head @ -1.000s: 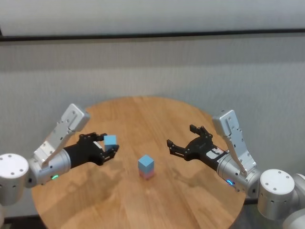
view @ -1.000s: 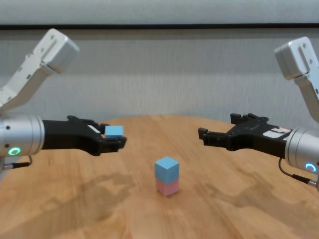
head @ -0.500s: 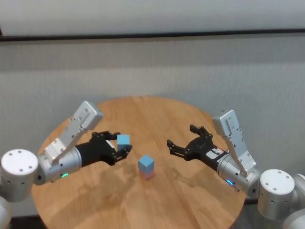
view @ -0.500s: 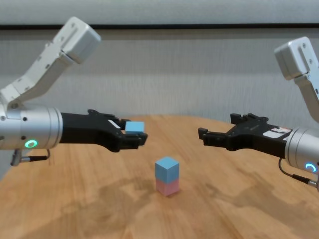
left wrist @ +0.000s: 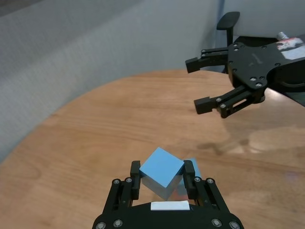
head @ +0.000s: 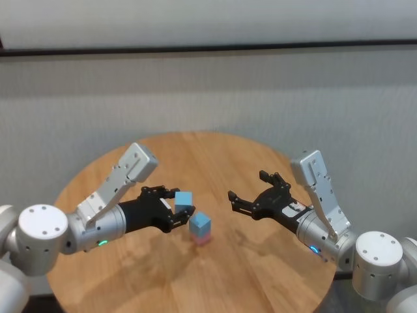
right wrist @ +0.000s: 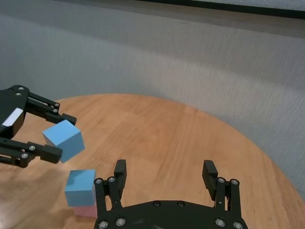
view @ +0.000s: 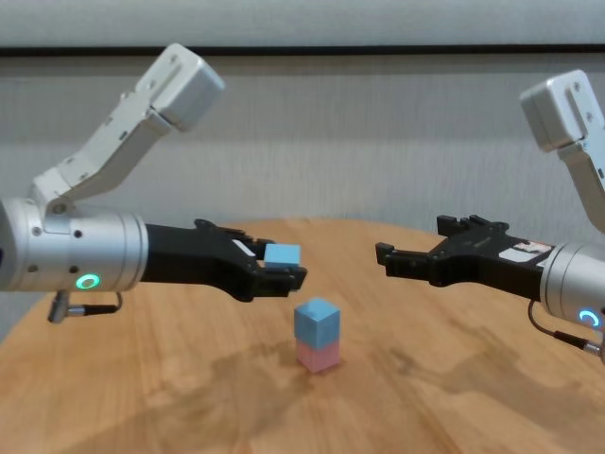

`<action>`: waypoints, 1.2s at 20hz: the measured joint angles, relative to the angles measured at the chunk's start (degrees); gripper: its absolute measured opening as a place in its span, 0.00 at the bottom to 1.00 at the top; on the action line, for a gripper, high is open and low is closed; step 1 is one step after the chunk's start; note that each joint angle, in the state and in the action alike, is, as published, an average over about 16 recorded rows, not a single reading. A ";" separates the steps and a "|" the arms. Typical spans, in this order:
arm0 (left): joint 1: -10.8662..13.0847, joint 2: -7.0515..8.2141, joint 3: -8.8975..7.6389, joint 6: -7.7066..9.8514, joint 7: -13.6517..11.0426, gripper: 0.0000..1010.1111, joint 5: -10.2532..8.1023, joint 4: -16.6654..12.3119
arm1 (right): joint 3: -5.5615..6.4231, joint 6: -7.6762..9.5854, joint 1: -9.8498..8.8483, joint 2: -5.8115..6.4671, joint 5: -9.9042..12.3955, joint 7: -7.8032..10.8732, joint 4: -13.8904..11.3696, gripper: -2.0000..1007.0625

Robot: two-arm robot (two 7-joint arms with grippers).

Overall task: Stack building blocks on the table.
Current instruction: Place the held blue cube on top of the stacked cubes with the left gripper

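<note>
- Left gripper (view: 284, 272) has carried its blue block (view: 282, 253) almost over the two-block stack (view: 316, 335), jaws clamped on it.
- Right gripper (view: 408, 260) idles beyond, jaws spread.
- Lowering comes next, probably.

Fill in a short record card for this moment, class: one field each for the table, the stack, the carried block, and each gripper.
table: round wooden top
stack: light blue block sitting on pink block, near the table's middle
carried block: second light blue block, in the air, left of and a little above the stack
left gripper: shut on the carried block, close to the stack
right gripper: open, empty, hanging above the table to the right of the stack
</note>
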 joint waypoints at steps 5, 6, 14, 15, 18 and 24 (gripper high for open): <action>-0.84 -0.65 1.17 0.02 -0.16 0.55 -0.50 0.97 | 0.00 0.00 0.00 0.00 0.00 0.00 0.00 1.00; -0.98 -0.75 1.38 0.04 -0.17 0.55 -0.62 1.12 | 0.00 0.00 0.00 0.00 0.00 0.00 0.00 1.00; -1.51 -1.15 2.77 0.31 -0.08 0.55 -1.63 1.62 | 0.00 0.00 0.00 0.00 0.00 0.00 0.00 1.00; -1.52 -1.14 2.92 0.35 -0.06 0.55 -1.75 1.64 | 0.00 0.00 0.00 0.00 0.00 0.00 0.00 1.00; -1.57 -1.11 3.35 0.43 0.00 0.55 -2.13 1.82 | 0.00 0.00 0.00 0.00 0.00 0.00 0.00 1.00; -1.86 -1.13 4.12 0.32 0.08 0.55 -2.81 2.64 | 0.00 0.00 0.00 0.00 0.00 0.00 0.00 1.00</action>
